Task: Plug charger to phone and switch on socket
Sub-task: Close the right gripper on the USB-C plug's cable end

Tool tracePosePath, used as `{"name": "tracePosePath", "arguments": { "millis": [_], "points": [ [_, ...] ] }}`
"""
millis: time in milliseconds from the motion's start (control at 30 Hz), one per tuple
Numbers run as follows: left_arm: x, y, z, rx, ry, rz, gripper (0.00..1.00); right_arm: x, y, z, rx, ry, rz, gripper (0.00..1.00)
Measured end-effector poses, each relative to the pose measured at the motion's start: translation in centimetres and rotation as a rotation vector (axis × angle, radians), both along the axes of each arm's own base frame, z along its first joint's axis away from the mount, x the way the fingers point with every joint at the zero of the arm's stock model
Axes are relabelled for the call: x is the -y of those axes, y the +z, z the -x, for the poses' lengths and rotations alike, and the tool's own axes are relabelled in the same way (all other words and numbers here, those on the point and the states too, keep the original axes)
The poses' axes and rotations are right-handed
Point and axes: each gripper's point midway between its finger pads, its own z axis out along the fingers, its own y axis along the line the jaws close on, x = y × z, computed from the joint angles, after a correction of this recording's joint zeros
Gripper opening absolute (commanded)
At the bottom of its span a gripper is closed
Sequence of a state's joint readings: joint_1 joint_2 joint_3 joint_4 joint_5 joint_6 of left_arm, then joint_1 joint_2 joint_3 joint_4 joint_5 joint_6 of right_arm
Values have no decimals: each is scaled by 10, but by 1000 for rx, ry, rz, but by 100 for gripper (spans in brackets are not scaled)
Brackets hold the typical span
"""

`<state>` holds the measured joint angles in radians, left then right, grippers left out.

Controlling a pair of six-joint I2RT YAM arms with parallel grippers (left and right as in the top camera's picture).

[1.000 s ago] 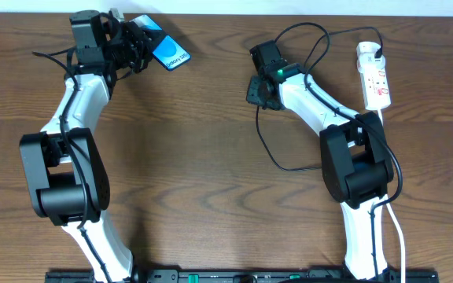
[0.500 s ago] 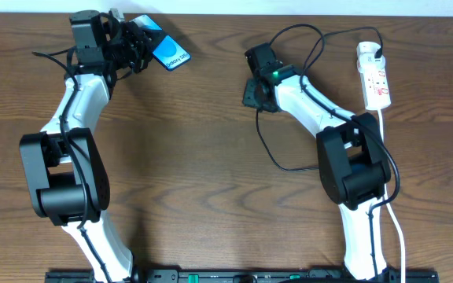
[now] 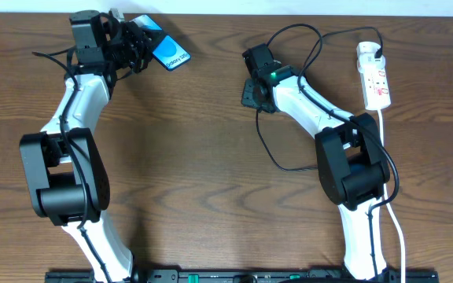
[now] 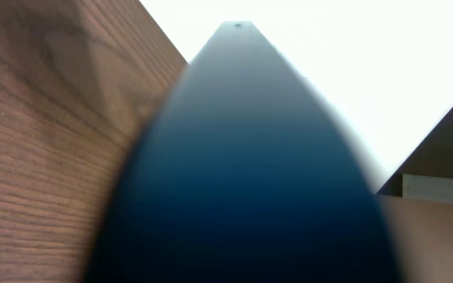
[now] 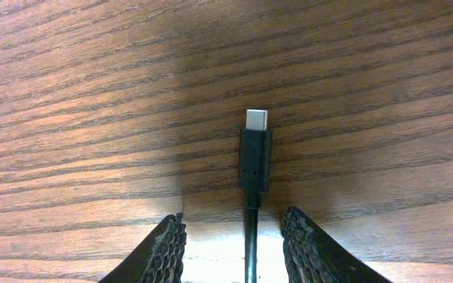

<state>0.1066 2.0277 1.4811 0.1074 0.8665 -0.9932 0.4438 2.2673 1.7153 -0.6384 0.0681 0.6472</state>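
Shift: right gripper (image 3: 250, 93) is sitting slightly further left than a second ago, pulling the upper cable loop along; the left arm is keeping its place
Right gripper: fingers (image 5: 167, 248) are standing apart on either side of the charger (image 5: 255, 153), wood showing in both gaps; the cable is not being pinched yet
Connector tip: jutting straight ahead of the fingers on the bare table (image 3: 211, 173), metal end leading
Left gripper (image 3: 136, 43): clamping the phone (image 3: 169, 52) at the far-left edge, screen tilted up
Gap: tip and phone are lying well apart
Step in hand: probably getting ready to grip the cable; doing it well is meaning keeping the cable between the fingers, approaching slowly, letting slack trail clear of the arm
Socket (image 3: 376, 79): lying far right, waiting
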Motion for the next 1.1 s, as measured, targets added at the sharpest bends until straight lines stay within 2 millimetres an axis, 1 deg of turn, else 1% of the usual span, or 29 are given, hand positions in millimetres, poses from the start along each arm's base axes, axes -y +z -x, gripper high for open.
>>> {"name": "tracePosePath", "arguments": {
  "millis": [200,333,467,533,567,867,1100],
  "points": [
    [0,0,0,0,0,0,7,2,0,-1,7,-6,13,40],
    [0,0,0,0,0,0,7,3,0,-2,10,-7,15,38],
    [0,0,0,0,0,0,7,3,1,-2,10,-7,15,32],
    [0,0,0,0,0,0,7,3,0,-2,10,-9,14,25],
    [0,0,0,0,0,0,7,3,0,-2,10,-9,14,24],
    [0,0,0,0,0,0,7,3,0,-2,10,-11,14,22],
    [0,-1,1,-7,0,1,7,6,0,-3,14,-17,27,26]
  ]
}}
